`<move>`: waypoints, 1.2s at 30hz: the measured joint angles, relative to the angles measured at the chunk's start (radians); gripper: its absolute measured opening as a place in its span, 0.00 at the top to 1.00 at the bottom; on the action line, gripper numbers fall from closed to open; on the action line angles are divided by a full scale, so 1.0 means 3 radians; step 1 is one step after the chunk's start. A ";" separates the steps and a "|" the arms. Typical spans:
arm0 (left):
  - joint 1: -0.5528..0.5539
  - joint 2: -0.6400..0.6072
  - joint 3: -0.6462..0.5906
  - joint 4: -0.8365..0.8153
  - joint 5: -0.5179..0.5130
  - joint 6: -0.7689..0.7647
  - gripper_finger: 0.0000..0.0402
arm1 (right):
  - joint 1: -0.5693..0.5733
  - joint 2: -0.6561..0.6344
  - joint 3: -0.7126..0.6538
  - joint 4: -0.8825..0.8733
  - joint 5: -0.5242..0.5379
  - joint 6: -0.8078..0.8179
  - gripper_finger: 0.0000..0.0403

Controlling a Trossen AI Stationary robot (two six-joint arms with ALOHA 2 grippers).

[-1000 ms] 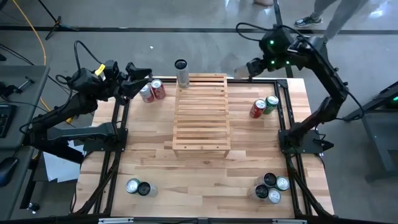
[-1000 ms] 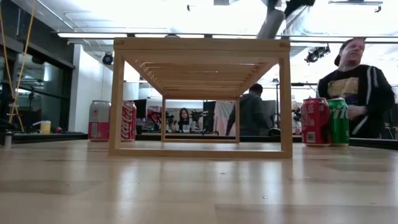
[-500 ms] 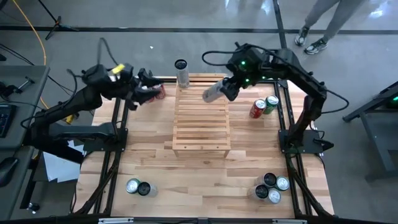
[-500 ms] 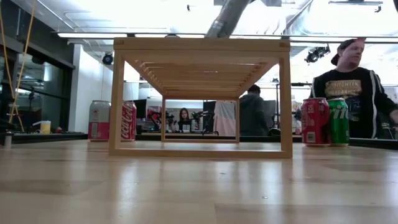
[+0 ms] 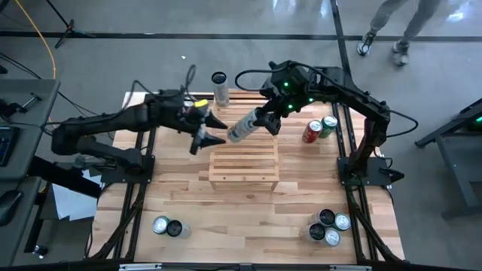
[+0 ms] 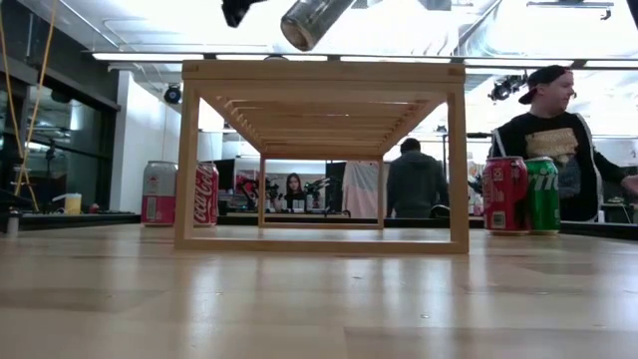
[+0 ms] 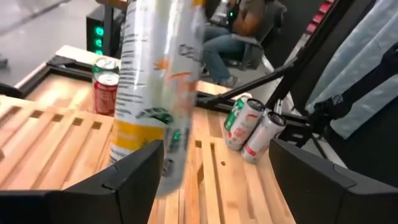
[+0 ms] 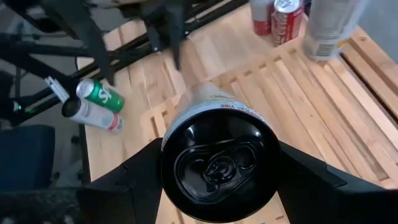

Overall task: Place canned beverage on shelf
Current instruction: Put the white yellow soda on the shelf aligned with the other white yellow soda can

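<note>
The slatted shelf [image 5: 243, 139] fills frame centre. Above its middle the right gripper [image 5: 265, 120] clasps a tall silver can [image 5: 242, 126], tilted. The left gripper [image 5: 205, 135], just beside, is spread and seemingly empty. Level the can upright before lowering it onto a slat.

- In the low view, the tall can [image 6: 315, 20] is cut off by the top edge; whatever holds it is out of sight.
- In the left wrist view, that can [image 7: 155, 93] is smeared, its lettering unreadable, its top past the frame edge.
- In the right wrist view, the can's end [image 8: 219, 167] fills the space between the fingers [image 8: 314, 186], so where they meet its sides is hidden.
- In the high view, labels on the cans [image 5: 329, 225] at the worktop's near right corner are too small to read.
- The person [image 6: 558, 140] behind the worktop is partly hidden by the red can [image 6: 505, 193] and green can [image 6: 543, 193].
</note>
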 joint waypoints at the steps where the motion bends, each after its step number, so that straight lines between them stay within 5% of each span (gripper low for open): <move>1: -0.0016 0.0054 0.0000 0.0054 -0.0003 0.0001 0.30 | 0.0015 0.0005 0.0000 0.0003 -0.0014 0.0000 0.41; 18: -0.0225 0.0477 0.0258 0.0070 -0.0264 0.0464 0.30 | 0.0085 0.0030 -0.0006 0.0112 -0.0222 -0.0060 0.41; 36: -0.0228 0.0596 0.0346 0.0040 0.0010 0.0233 0.30 | 0.0108 0.0030 -0.0009 0.0363 -0.0186 -0.0073 0.41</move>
